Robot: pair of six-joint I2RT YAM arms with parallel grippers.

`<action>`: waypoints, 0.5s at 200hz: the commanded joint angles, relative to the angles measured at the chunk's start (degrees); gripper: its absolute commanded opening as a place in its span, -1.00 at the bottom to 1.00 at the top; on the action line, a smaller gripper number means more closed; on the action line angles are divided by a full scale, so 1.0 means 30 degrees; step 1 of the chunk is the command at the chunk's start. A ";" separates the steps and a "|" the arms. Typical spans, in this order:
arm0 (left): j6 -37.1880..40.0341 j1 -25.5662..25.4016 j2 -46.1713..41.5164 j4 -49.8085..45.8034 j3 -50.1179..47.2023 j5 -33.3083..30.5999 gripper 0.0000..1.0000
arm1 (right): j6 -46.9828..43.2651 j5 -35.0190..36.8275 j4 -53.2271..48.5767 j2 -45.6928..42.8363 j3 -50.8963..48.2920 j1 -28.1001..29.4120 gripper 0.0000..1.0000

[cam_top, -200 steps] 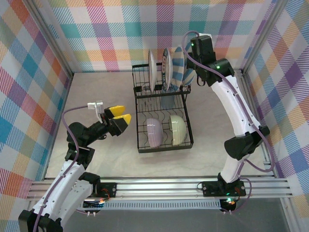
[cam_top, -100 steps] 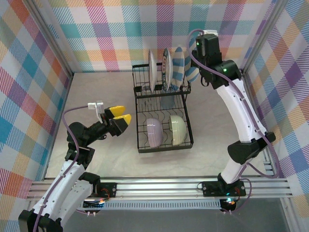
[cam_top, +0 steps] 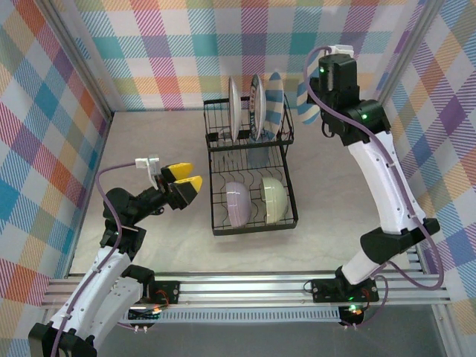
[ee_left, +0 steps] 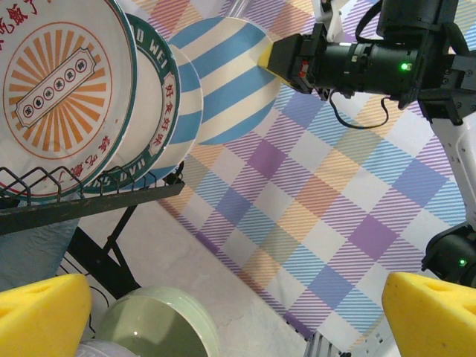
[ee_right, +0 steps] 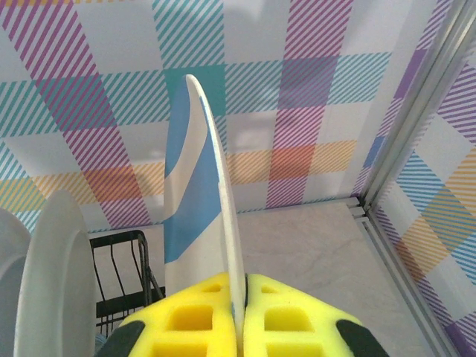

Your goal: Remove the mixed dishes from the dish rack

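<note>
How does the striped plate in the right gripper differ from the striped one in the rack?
The held striped plate is clamped by its rim in the shut right gripper, in the air beside the dish rack; the racked striped plate stands in an upper slot, ungripped, next to other plates. Both are blue-and-white striped and upright.

3 plates (cam_top: 256, 108) behind 2 bowls (cam_top: 238, 203)

Pastel plaid walls (cam_top: 171, 52) around a pale tabletop (cam_top: 160, 141), aluminium rail (cam_top: 245, 286) at its near edge
</note>
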 commanded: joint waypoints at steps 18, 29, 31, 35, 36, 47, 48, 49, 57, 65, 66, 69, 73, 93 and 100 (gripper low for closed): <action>0.0337 -0.0199 0.0021 0.0137 0.0171 0.0527 0.99 | 0.0890 0.0207 0.0814 -0.2078 -0.1203 -0.0477 -1.00; 0.0345 -0.0202 0.0048 0.0123 0.0171 0.0563 0.99 | 0.1089 0.0082 0.0828 -0.2658 -0.1693 -0.0545 -1.00; 0.0334 -0.0200 0.0061 0.0093 0.0193 0.0560 0.99 | 0.1127 0.0052 0.0839 -0.2752 -0.1802 -0.0558 -1.00; 0.0345 -0.0199 0.0091 0.0071 0.0200 0.0587 0.99 | 0.1210 -0.0006 0.0817 -0.2959 -0.1964 -0.0598 -1.00; 0.0337 -0.0199 0.0093 0.0068 0.0200 0.0588 0.99 | 0.1224 -0.0026 0.0816 -0.3013 -0.1999 -0.0605 -1.00; 0.0330 -0.0199 0.0112 0.0031 0.0236 0.0589 0.99 | 0.1446 -0.0124 0.0684 -0.3565 -0.2434 -0.0681 -1.00; 0.0345 -0.0199 0.0133 0.0033 0.0233 0.0589 0.99 | 0.1474 -0.0129 0.0690 -0.3638 -0.2483 -0.0675 -1.00; 0.0337 -0.0199 0.0143 0.0034 0.0231 0.0603 0.99 | 0.1487 -0.0146 0.0664 -0.3689 -0.2522 -0.0687 -1.00; 0.0330 -0.0199 0.0138 0.0007 0.0244 0.0618 0.99 | 0.1664 -0.0260 0.0589 -0.4136 -0.2874 -0.0724 -1.00; 0.0341 -0.0199 0.0190 -0.0051 0.0259 0.0618 0.99 | 0.1854 -0.0362 0.0528 -0.4645 -0.3254 -0.0764 -1.00; 0.0336 -0.0199 0.0201 -0.0052 0.0259 0.0618 0.99 | 0.1868 -0.0365 0.0525 -0.4706 -0.3317 -0.0776 -1.00; 0.0342 -0.0199 0.0240 -0.0086 0.0284 0.0618 0.99 | 0.1924 -0.0415 0.0507 -0.4909 -0.3476 -0.0785 -1.00; 0.0358 -0.0199 0.0265 -0.0132 0.0310 0.0618 0.99 | 0.2031 -0.0475 0.0489 -0.5169 -0.3653 -0.0809 -1.00; 0.0360 -0.0199 0.0430 -0.0280 0.0376 0.0607 0.99 | 0.2538 -0.0813 0.0213 -0.6319 -0.4575 -0.0935 -1.00; 0.0359 -0.0203 0.0472 -0.0375 0.0403 0.0591 0.99 | 0.2730 -0.0940 0.0092 -0.6700 -0.4829 -0.0933 -1.00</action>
